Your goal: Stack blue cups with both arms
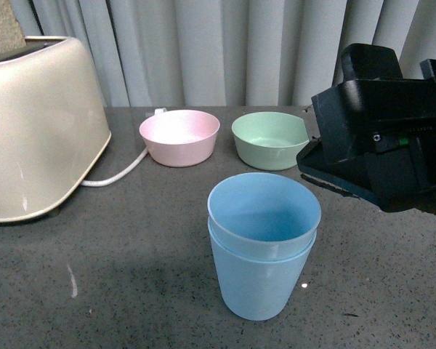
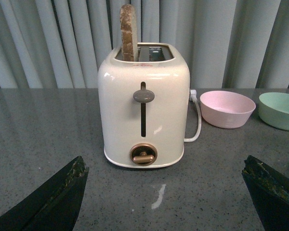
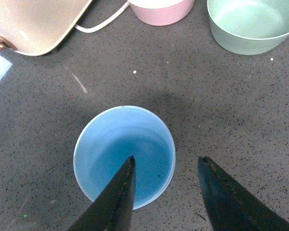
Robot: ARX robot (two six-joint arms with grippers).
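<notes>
From the front, I saw the blue cups (image 1: 263, 243) nested at lower centre of the frame, my right gripper (image 1: 378, 156) hanging at the right; a careless swing could tip them. My left wrist view showed the toaster and the pink and green bowls, left gripper (image 2: 164, 192) spread wide, no cups. My right wrist view looked straight into the cups, fingers (image 3: 113, 202) parted, empty, one over the rim

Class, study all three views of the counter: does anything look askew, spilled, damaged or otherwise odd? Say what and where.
Little stands out. The inner blue cup sits slightly tilted in the outer blue cup, not fully seated. A pale streak marks the counter near the toaster. The left gripper's fingertips look chipped. Nothing is spilled.
</notes>
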